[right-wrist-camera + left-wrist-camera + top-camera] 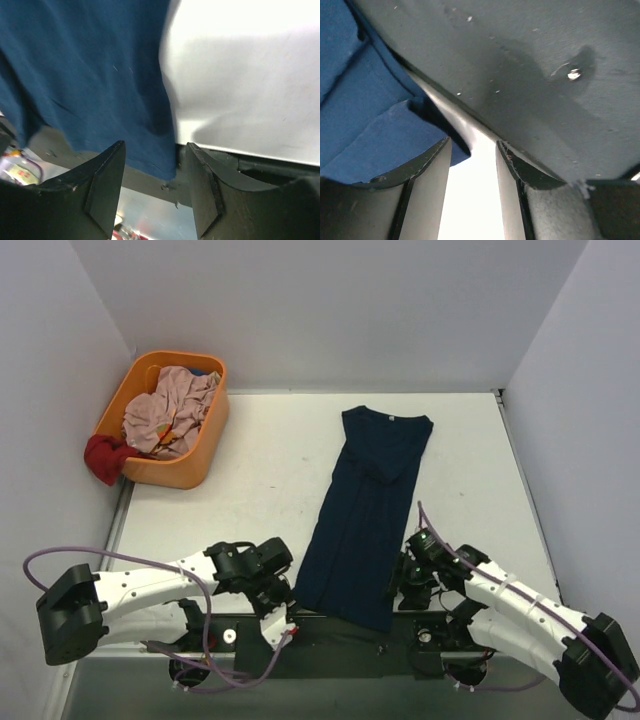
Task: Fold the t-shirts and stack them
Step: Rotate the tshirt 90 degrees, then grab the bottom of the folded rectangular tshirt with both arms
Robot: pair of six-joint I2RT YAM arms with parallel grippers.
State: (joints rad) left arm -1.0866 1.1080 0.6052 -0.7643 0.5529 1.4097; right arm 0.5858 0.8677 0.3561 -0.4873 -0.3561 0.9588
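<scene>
Top external, orange basket [197,462] holding pink t-shirt [170,412], red t-shirt [105,457] overhanging

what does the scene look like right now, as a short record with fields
shirt: dark navy cloth t-shirt, folded lengthwise into a narrow strip, neck far, hem near
basket: orange plastic basket, far left, holding dusty pink cloth; red cloth hangs over its rim
left gripper: open, at the hem's left corner
right gripper: open, at the hem's right corner
</scene>
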